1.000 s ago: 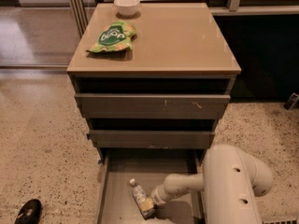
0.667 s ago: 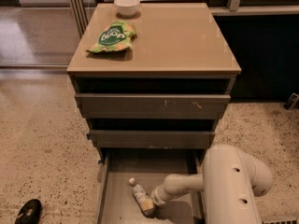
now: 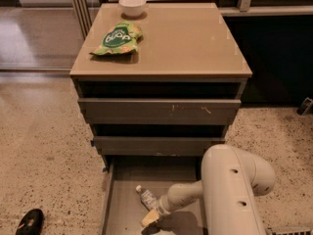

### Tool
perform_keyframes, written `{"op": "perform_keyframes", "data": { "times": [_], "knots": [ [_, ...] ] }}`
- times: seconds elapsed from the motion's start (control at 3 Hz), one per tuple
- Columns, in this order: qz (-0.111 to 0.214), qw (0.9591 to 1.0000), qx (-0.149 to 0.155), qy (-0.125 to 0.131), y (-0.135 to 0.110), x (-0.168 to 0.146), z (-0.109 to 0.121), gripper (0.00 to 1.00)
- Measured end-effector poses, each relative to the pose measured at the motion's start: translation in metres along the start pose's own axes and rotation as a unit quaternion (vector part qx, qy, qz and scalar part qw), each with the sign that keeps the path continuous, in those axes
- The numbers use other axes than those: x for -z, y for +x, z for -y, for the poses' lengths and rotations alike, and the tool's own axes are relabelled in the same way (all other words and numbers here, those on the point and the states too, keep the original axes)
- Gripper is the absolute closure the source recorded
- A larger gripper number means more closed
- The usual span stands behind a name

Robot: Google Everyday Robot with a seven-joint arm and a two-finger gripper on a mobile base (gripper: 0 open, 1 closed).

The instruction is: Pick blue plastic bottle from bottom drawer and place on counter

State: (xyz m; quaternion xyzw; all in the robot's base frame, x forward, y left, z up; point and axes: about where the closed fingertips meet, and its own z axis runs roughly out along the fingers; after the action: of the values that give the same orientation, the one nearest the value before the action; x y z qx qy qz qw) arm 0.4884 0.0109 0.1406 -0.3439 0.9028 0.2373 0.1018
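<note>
The blue plastic bottle (image 3: 146,198) lies on the floor of the open bottom drawer (image 3: 122,214), white cap pointing to the back left. My gripper (image 3: 150,218) reaches down into the drawer from the right and sits at the bottle's near end, touching or almost touching it. The white arm (image 3: 230,190) covers the drawer's right part. The tan counter (image 3: 186,38) tops the cabinet.
A green snack bag (image 3: 117,38) lies on the counter's left side and a white bowl (image 3: 132,5) stands at its back edge. The two upper drawers (image 3: 156,111) stick out slightly above the bottom one. A black shoe (image 3: 30,221) is on the terrazzo floor at the lower left.
</note>
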Motion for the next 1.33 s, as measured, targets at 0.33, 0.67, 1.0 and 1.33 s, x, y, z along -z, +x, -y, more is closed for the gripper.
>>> {"op": "perform_keyframes", "data": {
  "times": [0.33,0.67,1.0,1.33],
  "knots": [
    [0.000,1.0000,0.000,0.000,0.000,0.000,0.000,0.00],
    [-0.006,0.9999,-0.001,0.010,-0.001,-0.005,-0.001,0.00],
    [-0.013,0.9990,-0.023,0.036,-0.001,-0.011,0.004,0.00],
    [-0.013,0.9990,-0.023,0.036,-0.001,-0.011,0.004,0.00]
  ]
}}
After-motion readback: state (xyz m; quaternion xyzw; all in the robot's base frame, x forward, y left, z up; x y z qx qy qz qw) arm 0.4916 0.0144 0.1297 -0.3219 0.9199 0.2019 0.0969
